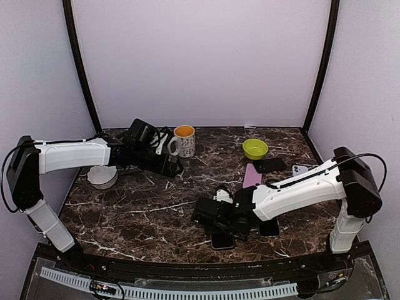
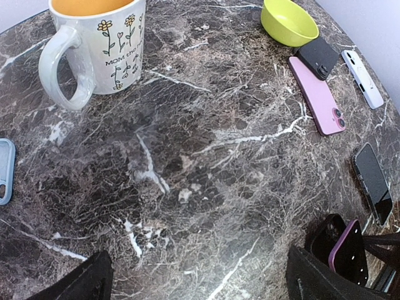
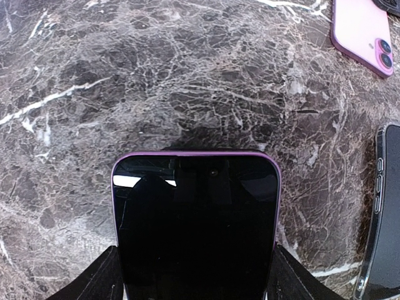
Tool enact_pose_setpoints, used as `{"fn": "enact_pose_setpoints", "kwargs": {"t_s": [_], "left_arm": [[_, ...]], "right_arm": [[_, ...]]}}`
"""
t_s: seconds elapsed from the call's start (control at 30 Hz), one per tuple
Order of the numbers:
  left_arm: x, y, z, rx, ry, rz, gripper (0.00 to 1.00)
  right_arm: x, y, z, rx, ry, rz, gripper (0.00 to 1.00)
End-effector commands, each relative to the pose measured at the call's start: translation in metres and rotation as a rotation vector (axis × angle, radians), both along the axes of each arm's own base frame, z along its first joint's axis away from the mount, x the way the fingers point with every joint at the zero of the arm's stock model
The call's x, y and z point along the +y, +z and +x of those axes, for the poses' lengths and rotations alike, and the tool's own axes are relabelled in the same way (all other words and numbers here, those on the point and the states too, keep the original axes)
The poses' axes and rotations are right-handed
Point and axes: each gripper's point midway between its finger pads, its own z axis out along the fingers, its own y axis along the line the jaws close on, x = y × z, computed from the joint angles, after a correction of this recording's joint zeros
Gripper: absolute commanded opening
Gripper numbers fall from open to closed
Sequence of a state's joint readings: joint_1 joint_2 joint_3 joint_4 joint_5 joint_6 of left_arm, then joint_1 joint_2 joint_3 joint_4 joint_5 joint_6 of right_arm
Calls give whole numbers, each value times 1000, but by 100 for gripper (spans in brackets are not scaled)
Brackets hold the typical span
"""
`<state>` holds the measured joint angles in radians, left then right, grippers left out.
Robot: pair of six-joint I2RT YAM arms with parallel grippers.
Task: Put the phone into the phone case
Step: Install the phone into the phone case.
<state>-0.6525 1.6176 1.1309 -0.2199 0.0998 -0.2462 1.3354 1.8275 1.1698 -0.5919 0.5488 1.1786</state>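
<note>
Gripped only by its edges in the right hand [image 3: 197,275], the purple-rimmed phone [image 3: 195,219] may slip onto the dark phone [image 3: 384,212] beside it; the left hand [image 2: 197,281] is open.

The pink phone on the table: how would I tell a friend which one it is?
Find the lime-green bowl at the back of the marble table. On its near side lies the pink phone, back up. Next to a black one and a white one, it alone is pink, with two camera lenses.
</note>
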Motion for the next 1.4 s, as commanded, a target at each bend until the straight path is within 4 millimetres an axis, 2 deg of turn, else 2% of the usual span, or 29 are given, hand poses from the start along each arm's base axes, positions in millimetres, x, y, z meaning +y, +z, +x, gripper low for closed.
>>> {"fn": "enact_pose_setpoints", "kwargs": {"t_s": [0.0,0.2,0.43,0.8,1.2,1.37], "left_arm": [[-3,14,1,-10,-8,-24,99],[-3,15,1,-10,-9,-26,99],[-3,15,1,-11,-9,-27,99],[-3,15,1,-9,-11,-29,99],[-4,15,1,-10,-12,-30,99],[-3,16,1,-12,-13,-30,99]], "right_arm": [[-3,5,4,-44,-31,1,39],[-6,11,8,-75,-37,-16,38],[-6,10,10,-87,-26,-37,36],[-1,-9,5,-36,-29,-51,35],[-5,-23,-1,8,-81,-71,33],[-9,-26,0,5,-90,-92,39]]}}
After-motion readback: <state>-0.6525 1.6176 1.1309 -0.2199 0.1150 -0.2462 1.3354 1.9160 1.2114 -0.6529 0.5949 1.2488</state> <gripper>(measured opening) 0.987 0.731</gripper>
